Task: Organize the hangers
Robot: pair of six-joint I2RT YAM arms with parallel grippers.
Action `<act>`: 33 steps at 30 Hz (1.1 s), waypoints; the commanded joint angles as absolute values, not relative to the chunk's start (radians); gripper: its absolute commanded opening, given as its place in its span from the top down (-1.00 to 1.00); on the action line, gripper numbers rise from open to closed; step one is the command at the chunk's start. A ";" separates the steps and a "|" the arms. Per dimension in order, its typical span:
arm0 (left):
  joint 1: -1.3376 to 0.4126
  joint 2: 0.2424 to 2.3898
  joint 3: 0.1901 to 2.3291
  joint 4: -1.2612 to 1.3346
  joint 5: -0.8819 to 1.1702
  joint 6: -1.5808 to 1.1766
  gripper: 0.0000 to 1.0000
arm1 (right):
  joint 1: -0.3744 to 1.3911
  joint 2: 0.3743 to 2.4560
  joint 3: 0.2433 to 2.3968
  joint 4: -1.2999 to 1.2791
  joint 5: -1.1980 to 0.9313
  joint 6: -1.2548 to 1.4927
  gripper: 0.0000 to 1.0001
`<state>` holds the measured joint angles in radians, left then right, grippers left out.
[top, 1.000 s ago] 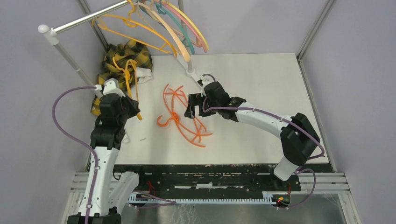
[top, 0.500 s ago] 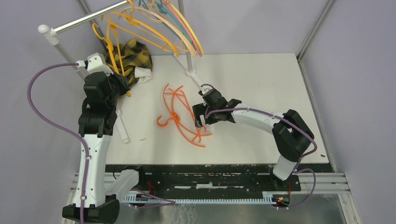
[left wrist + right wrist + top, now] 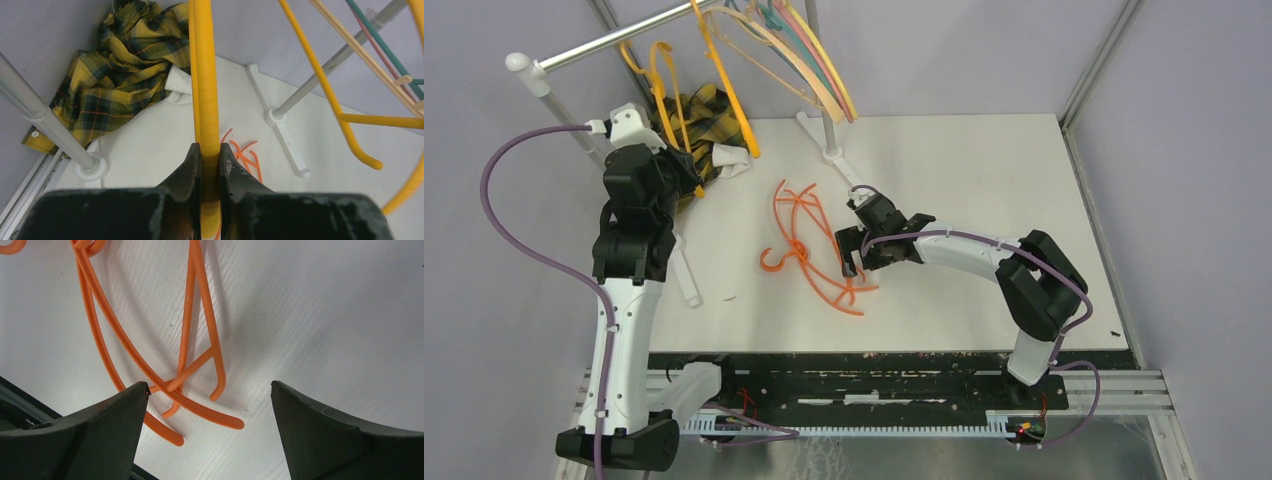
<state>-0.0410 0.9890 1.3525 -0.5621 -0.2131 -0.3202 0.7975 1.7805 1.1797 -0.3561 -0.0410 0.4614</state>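
My left gripper [image 3: 686, 178] is shut on a yellow hanger [image 3: 664, 95] and holds it up by the rack's rail; the wrist view shows the yellow bar [image 3: 206, 100] pinched between the jaws [image 3: 210, 152]. Several yellow, peach, pink and teal hangers [image 3: 809, 60] hang from the rail. Orange hangers [image 3: 809, 245] lie tangled on the table. My right gripper [image 3: 848, 252] is open and empty, low over the orange hangers' ends [image 3: 200, 405], which lie between its fingers.
The yellow-black plaid cloth [image 3: 704, 125] lies at the table's back left corner. The rack's rail [image 3: 604, 42], its poles and white feet [image 3: 829, 148] stand along the left and back. A white foot [image 3: 686, 280] lies beside the left arm.
My left gripper has lifted the yellow hanger from the cloth up to the rail. My right gripper has dropped lower over the orange hangers' ends. The hung hangers swing.
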 commanded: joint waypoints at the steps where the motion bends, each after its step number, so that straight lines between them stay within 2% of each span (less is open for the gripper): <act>1: -0.043 0.957 1.299 -0.469 -0.247 -0.259 0.94 | 0.800 1.786 1.212 -0.323 -0.050 0.452 -1.00; 11: -0.050 0.943 1.345 -0.395 -0.289 -0.235 0.94 | 0.799 1.802 1.214 -0.311 -0.063 0.447 -1.00; 33: -0.079 0.970 1.296 -0.150 -0.333 -0.176 0.94 | 0.787 1.836 1.243 -0.313 -0.097 0.455 -1.00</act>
